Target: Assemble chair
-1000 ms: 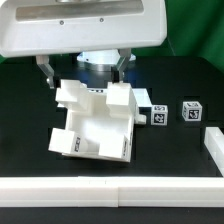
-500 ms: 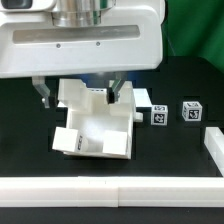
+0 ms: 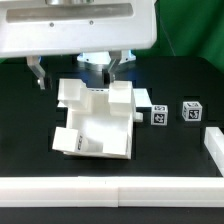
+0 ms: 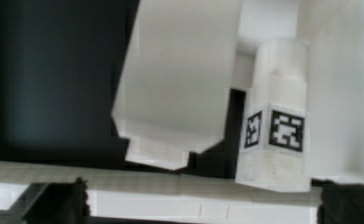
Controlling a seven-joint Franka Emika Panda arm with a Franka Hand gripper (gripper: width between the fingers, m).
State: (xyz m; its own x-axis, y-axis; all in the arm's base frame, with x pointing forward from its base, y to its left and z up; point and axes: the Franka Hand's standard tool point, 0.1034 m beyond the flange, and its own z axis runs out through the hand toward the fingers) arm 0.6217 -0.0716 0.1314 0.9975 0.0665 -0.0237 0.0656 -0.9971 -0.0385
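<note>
The partly built chair (image 3: 95,122) stands mid-table: a flat white plate with blocky white parts joined along its back and sides. Two small tagged cubes (image 3: 159,114) (image 3: 190,110) sit apart on the exterior view's right. My gripper (image 3: 76,72) hangs just above the chair's back edge, open and empty, with its fingers (image 3: 38,76) spread wide. In the wrist view the gripper (image 4: 200,200) looks down on long white chair parts (image 4: 179,90), one bearing a tag (image 4: 282,130). Nothing lies between the jaws.
A long plain white rail (image 3: 110,188) runs along the front of the black table and shows in the wrist view (image 4: 179,195). Another white block (image 3: 215,146) lies at the exterior view's right edge.
The gripper dipped toward the chair's back half a second ago and has risen again, shifted slightly to the exterior view's left. It stayed open. The chair parts have shifted and turned slightly.
</note>
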